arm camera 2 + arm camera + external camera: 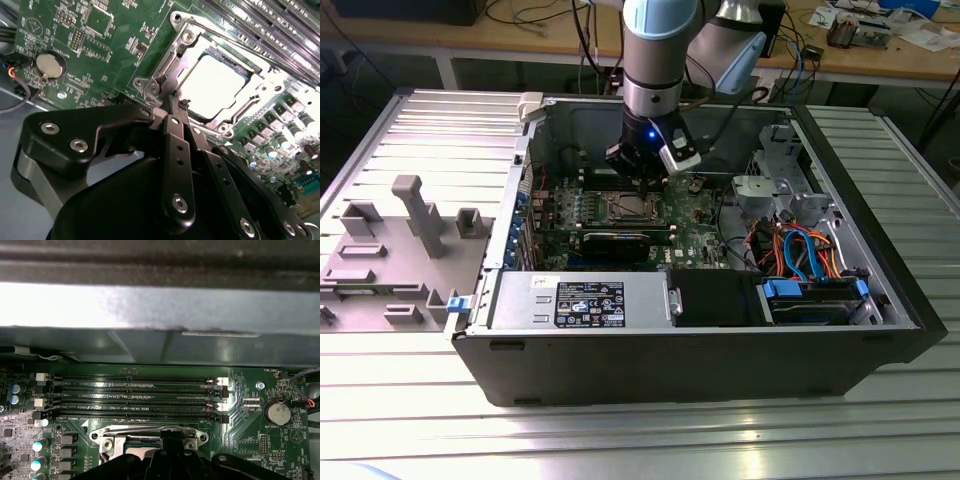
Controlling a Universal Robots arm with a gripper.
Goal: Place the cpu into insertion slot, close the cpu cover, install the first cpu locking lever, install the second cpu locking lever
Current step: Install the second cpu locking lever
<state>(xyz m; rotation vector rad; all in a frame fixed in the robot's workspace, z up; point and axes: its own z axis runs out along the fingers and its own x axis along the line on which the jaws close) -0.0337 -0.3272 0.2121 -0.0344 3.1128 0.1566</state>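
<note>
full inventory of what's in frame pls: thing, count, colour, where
computer case: one, grey and black, lying open on the ribbed metal table.
motherboard: one, green, inside the case.
cpu: one, silver, seated in the insertion slot, with the cpu cover down around it.
memory slots: four, long, black, beside the socket in the first wrist view.
coin battery: one, round, silver, on the board apart from the socket.
power supply: one, grey, by the case's near wall in the exterior view.
cables: a bundle, orange and blue, at the exterior view's right.
workbench: one, wooden, behind the case.
gripper: one, black, fingertips together at the cover's edge.
</note>
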